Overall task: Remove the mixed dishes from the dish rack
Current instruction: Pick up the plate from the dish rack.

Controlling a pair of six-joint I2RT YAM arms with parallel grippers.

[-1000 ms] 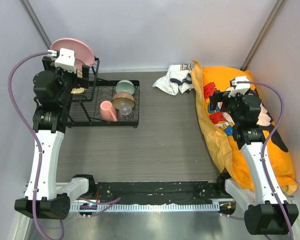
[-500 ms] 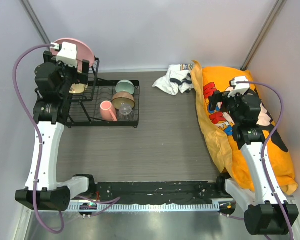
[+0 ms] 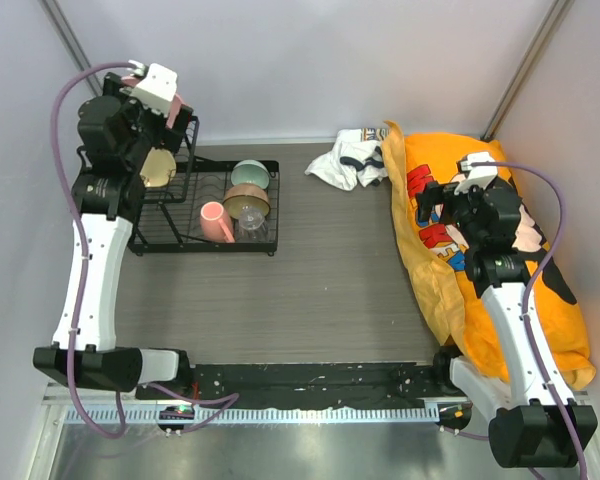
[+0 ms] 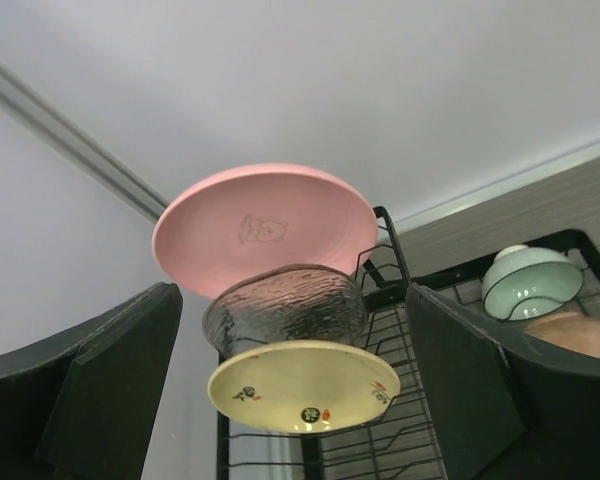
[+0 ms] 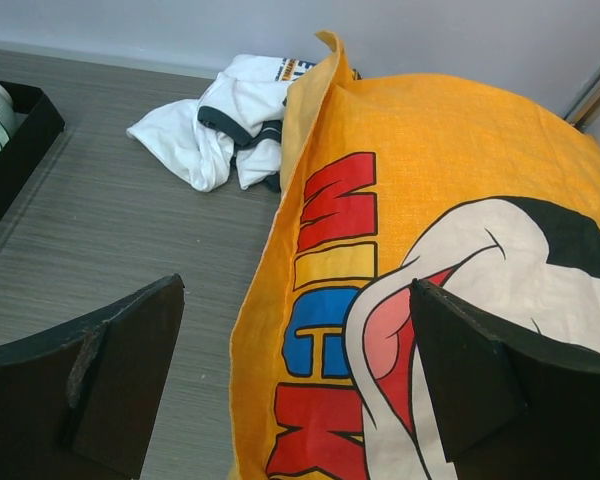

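Pink plate [image 4: 265, 225] — ahead, btwn spread left fingers [image 4: 110, 385]

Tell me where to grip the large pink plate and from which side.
Probably its upper rim, from above, one finger on each face. The large pink plate leans on edge in the dish rack, and a dark ribbed bowl covers its lower front.

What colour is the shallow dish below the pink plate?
The dish is pale cream-yellow with a few small printed marks, clearest in the left wrist view.

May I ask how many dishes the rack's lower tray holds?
4: mint-green bowl rearmost, tan bowl before it, pink mug front-left, clear glass cup front-right. Others may be hidden.
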